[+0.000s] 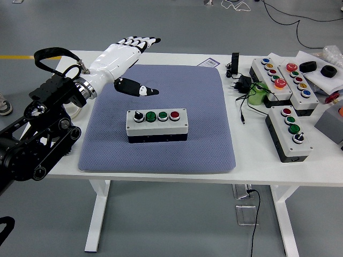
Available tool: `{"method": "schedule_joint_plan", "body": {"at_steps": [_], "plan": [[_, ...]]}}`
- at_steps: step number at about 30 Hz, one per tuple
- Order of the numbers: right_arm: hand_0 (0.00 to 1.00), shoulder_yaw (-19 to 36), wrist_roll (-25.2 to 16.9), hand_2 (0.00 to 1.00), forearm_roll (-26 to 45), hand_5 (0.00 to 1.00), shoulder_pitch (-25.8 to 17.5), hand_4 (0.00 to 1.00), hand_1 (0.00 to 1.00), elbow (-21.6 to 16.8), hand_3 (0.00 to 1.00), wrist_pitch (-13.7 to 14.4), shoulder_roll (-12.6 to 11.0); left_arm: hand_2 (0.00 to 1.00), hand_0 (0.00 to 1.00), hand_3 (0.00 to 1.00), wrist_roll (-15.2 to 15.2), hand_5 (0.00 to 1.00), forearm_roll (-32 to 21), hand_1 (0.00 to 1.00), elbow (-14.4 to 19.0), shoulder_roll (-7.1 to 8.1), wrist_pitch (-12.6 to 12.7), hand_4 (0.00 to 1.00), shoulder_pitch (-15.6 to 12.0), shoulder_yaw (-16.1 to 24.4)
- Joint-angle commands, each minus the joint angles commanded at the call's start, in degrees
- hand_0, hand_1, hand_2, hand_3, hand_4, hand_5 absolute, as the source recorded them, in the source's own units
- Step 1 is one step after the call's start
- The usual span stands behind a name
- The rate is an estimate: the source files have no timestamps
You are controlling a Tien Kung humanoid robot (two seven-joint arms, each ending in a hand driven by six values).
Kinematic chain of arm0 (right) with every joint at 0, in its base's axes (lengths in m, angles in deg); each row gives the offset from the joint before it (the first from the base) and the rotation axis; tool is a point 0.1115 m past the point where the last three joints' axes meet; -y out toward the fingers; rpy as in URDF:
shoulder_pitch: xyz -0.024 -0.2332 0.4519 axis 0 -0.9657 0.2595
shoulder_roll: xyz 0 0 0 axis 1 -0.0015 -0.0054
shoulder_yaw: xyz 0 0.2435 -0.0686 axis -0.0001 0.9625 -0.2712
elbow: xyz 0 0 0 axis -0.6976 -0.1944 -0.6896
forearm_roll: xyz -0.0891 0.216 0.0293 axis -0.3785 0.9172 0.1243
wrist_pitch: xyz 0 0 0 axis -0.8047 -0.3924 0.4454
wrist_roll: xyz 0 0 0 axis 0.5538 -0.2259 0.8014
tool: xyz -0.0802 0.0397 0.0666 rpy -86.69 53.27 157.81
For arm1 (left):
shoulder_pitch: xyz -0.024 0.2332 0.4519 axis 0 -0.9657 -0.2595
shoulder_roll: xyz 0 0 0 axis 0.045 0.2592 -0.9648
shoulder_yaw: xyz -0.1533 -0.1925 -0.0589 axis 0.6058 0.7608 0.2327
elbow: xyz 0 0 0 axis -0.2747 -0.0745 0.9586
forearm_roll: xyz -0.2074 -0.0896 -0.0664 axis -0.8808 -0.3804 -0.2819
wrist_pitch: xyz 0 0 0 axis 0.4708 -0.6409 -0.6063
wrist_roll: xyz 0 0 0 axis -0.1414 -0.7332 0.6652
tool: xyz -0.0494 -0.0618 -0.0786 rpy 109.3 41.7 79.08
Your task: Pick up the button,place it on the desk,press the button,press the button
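Left hand (120,61) is released, white fingers (140,41) stretched flat and spread, thumb (136,89) sticking out below, grasping nothing. It hovers above the far-left part of the mat (209,144), raised clear of the surface, apart from the box (157,125). Black left arm (37,139) enters from the left edge with a looped cable over the wrist. Right hand not visible.

Box is a grey button station with black base, lying flat on the blue-grey mat, near the mat's middle, long side parallel to the desk's near edge. Top row left to right: black selector knob (139,115), green button (150,115), green button, red button (174,114). Nothing touches it.

Mat lies on the white desk (257,168), covering the centre-left part.

Right side of desk, off the mat: three more button boxes (289,131), one near the front with red, green and black controls, two farther back side by side with coloured buttons. Between them and the mat: black power adapter (242,83) with cable, a green item (258,94), a small upright black piece (235,61). Far right corner: black ring-like items (328,70) on white packaging. A pale round object sits partly hidden behind the arm at desk's left edge; cannot tell what it is.
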Motion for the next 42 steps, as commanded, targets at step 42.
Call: {"method": "schedule_joint_plan", "body": {"at_steps": [42], "plan": [[0.633, -0.3, 0.1, 0.564, 0.5, 0.244, -0.2, 0.227, 0.539, 0.0, 0.633, 0.1, 0.2, 0.027, 0.002, 0.845, -9.3, 0.002, 1.2, 0.002, -5.0, -1.97, -23.2, 0.433, -1.4, -7.4]]}}
